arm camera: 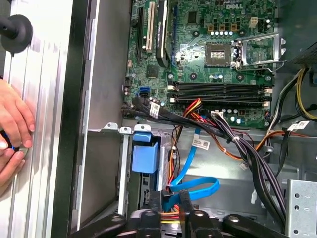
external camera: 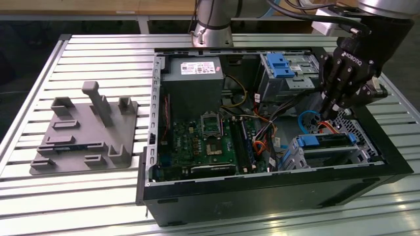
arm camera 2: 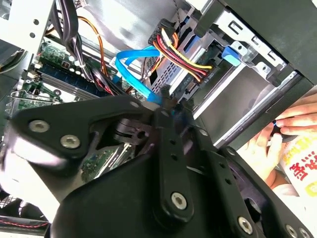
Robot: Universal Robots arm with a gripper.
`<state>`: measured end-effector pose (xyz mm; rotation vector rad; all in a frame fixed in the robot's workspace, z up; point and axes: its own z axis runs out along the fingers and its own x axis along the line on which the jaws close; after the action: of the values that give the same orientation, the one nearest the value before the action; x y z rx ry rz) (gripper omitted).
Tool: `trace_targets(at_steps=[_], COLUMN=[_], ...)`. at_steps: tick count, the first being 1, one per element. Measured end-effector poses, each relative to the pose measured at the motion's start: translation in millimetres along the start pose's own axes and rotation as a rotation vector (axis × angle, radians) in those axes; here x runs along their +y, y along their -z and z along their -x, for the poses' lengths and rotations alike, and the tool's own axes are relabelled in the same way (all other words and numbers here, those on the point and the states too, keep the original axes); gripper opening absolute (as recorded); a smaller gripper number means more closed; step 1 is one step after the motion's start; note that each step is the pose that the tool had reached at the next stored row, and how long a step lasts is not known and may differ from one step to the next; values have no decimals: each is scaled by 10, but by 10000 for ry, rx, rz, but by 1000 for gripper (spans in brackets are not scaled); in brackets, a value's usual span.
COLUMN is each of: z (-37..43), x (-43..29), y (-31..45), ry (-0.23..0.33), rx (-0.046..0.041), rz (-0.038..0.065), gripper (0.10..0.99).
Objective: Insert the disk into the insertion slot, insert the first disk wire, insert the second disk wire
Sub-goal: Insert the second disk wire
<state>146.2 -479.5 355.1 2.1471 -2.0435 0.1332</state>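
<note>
The disk (external camera: 331,141), in its blue carrier (external camera: 306,142), lies inside the insertion slot (external camera: 357,129), a silver perforated cage at the case's near right corner in the exterior view. My gripper (external camera: 328,114) hangs just behind the cage. In both wrist views its black fingers (arm camera: 154,201) are closing around the end of a blue flat wire (arm camera: 198,188), which loops beside the disk's back end. A plug with red, yellow and black wires (arm camera 2: 171,42) sits at the disk's end. The blue carrier tab (arm camera: 146,153) shows in the first wrist view.
The open computer case (external camera: 262,196) lies on a slatted metal table (external camera: 98,49). Inside it are the motherboard (external camera: 203,142), a power supply (external camera: 194,81) and a bay with a blue latch (external camera: 281,66). A grey fixture (external camera: 85,132) stands at the exterior view's left. A person's hand (arm camera: 12,129) rests outside the case.
</note>
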Motion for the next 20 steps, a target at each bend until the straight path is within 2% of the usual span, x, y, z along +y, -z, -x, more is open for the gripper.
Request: trace_targets(at_steps=[2, 3, 14, 15, 20], z=[0, 0, 3, 3, 4], x=[0, 0, 3, 4, 6], y=[0, 0, -9, -12, -20], ry=[-1, -2, -8, -8, -9], rx=[26, 39, 150, 155, 162], rz=[2, 3, 9, 9, 9], gripper=[282, 212, 196, 161, 161])
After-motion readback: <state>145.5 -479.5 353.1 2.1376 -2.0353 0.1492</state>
